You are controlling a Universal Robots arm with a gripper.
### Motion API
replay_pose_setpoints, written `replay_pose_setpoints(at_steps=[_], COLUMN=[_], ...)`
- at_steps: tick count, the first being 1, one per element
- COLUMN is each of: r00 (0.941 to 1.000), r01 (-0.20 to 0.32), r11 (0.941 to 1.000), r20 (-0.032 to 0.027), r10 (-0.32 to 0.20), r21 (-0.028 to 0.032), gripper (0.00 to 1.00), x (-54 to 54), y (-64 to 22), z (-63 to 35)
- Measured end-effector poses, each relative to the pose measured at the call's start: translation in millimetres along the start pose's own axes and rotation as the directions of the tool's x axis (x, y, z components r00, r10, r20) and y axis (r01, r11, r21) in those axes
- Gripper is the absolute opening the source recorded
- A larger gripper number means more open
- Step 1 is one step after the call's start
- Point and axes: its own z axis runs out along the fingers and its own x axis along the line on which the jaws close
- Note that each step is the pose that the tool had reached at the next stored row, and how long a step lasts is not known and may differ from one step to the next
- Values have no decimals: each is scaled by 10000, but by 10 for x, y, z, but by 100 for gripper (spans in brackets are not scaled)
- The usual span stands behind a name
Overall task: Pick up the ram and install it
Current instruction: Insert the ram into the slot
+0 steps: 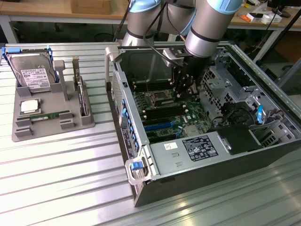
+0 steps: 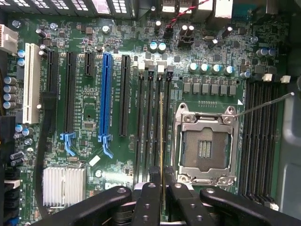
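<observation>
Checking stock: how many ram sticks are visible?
2: one ram clamped in the gripper above the motherboard; a second ram lying in the tray. Others may be hidden.

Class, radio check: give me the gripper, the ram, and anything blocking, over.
Gripper shut on the ram, low over the motherboard. Ram edge-on, lined up with the memory slots beside the empty processor socket. Nothing in the way.

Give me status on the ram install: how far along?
Pickup looks done: the pincer is shut on the ram, held edge-on over the memory slots beside the CPU socket. Not yet visibly seated. Another green stick lies in the parts tray.
</observation>
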Motion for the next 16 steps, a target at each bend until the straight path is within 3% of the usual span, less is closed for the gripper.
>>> replay_pose_setpoints(at_steps=[8, 16], r00=[10000, 10000], r01=[-2, -1], r11=[10000, 10000], r20=[0, 0], r10=[2, 1], r21=[0, 0], gripper=[13, 13], x=[247, 304], y=[83, 172], z=[17, 60])
